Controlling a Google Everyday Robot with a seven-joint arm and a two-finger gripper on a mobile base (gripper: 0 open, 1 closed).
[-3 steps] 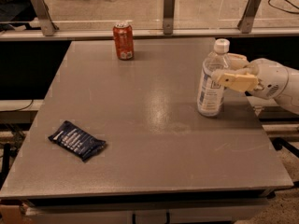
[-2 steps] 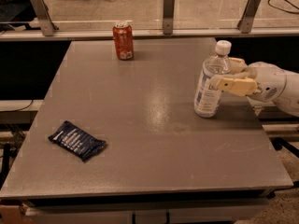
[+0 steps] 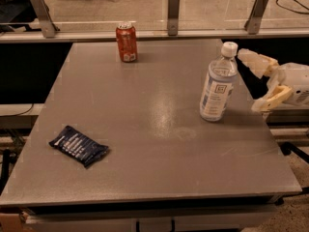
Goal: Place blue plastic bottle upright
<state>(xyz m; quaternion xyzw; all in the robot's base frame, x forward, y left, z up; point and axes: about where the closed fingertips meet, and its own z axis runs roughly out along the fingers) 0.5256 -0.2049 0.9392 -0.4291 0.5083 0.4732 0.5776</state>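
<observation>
At the right edge of the scene, over the table's right side: cream-and-white two-finger gripper, spread wide, holding nothing. Cream fingers pointing left toward the bottle, one higher and farther back, the other lower and nearer, neither touching anything.

Just to the left, apart from both fingertips: clear plastic water bottle with white screw cap and white, pale-blue label. Standing on its base on the right half of the flat grey table, close to the right edge. Long axis up and down, cap on top, upper end leaning a touch to the right in the view. On the label, a small dark square outline near the top and lines of fine print below, too small to read.

Well apart, near the far edge and left of centre: red-orange metal soda can, upright, with a pale patch low on its side, lettering not legible. At the near left, lying flat: dark-blue crinkled packet, slanted across the tabletop, pale print on its face unreadable. Behind the far edge, a low clear barrier on grey metal posts.
</observation>
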